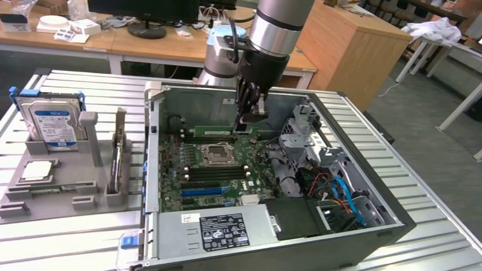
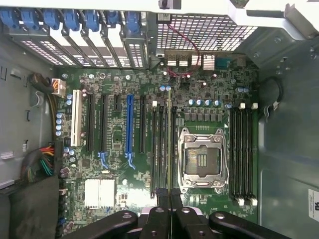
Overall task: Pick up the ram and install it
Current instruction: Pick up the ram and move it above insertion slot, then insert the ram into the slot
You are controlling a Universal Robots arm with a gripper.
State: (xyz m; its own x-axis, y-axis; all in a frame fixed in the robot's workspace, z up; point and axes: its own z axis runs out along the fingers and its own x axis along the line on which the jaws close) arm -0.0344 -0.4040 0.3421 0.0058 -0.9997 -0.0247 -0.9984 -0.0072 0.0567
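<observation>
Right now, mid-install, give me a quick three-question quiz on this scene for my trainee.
1. True or false: the gripper is shut on the ram.
2. The hard drive: A lies flat; B stands in the grey holder; C hangs from the gripper.
3. Fill in: the CPU socket holds ___ chip.
Key: 1 true; 2 B; 3 no.
</observation>
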